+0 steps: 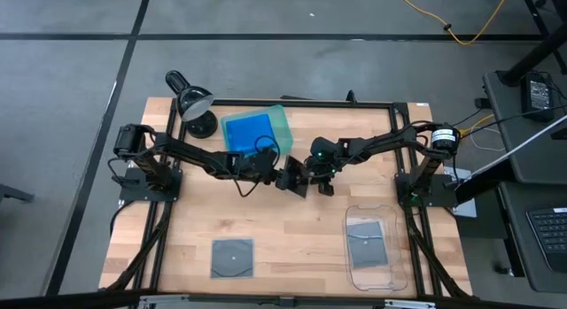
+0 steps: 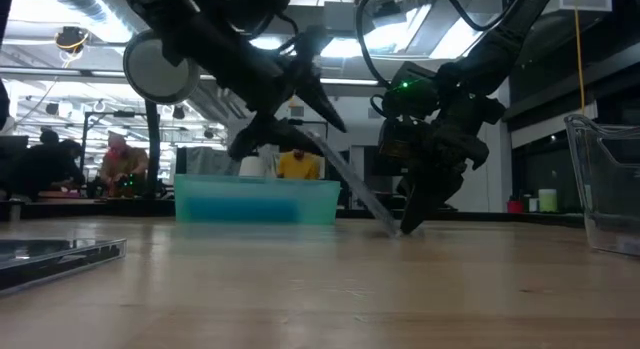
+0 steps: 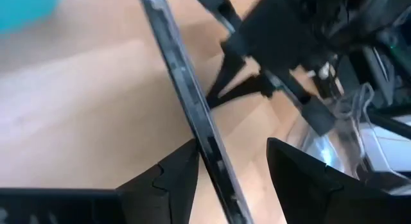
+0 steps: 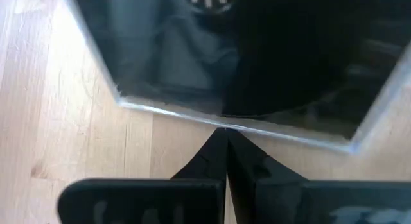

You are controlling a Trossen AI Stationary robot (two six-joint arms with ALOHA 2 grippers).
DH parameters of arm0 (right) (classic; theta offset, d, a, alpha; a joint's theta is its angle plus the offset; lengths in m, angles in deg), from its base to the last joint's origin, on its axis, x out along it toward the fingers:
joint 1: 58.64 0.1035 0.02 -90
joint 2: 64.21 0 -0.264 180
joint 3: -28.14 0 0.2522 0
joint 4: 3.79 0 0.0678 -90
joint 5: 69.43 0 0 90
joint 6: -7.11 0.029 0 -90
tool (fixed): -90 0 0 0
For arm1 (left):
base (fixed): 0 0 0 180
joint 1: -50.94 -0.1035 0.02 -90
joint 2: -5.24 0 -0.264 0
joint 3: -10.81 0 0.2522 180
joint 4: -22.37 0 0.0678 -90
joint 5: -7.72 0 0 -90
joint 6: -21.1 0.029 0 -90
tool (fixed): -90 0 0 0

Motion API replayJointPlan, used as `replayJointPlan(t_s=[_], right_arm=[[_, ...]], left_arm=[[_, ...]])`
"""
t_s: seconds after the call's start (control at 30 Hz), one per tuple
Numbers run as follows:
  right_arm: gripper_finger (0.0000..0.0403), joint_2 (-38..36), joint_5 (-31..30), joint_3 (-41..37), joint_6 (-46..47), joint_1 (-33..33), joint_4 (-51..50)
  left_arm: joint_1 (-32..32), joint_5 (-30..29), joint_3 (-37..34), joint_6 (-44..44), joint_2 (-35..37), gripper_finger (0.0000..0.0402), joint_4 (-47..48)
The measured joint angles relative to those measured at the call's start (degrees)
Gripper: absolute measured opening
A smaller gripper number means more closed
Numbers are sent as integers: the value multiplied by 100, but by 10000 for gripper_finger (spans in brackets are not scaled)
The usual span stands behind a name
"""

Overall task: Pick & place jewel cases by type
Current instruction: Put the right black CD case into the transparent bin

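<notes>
A grey-clear square jewel case (image 2: 345, 174) stands tilted at the table's middle, its lower edge on the wood and its upper edge raised toward the left. My left gripper (image 1: 282, 176) is open, with its fingers on either side of the case's raised part. My right gripper (image 1: 307, 181) is shut, fingers pointing down at the case's lower edge. Another grey case (image 1: 232, 256) lies flat near the table's near edge. A third grey case (image 1: 367, 243) lies in the clear tray (image 1: 400, 256). Blue cases (image 1: 248, 132) lie in the green tray (image 1: 282, 121). My left gripper straddles the tilted case (image 3: 186, 89), which runs edge-on between the open fingers. One finger (image 3: 176, 179) lies against the case's face; the other (image 3: 302, 176) stands apart from it. My right gripper (image 4: 226, 137) sets its shut fingertips, from above and pointing down, against the case's lower edge (image 4: 225, 124) where that edge (image 2: 395, 227) meets the table.
A black desk lamp (image 1: 193, 104) stands at the far left beside the green tray. The clear tray sits at the near right. Bare wood lies between the flat grey case and the clear tray. People show in the room beyond the table.
</notes>
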State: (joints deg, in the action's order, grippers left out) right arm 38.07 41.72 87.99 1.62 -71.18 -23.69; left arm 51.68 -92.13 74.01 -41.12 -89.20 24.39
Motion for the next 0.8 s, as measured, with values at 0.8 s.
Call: replayJointPlan(t_s=[0.8], right_arm=[[7,-5,-8,13,-61,0,-241]], left_arm=[[-18,-195,3,-294,-157,23,111]])
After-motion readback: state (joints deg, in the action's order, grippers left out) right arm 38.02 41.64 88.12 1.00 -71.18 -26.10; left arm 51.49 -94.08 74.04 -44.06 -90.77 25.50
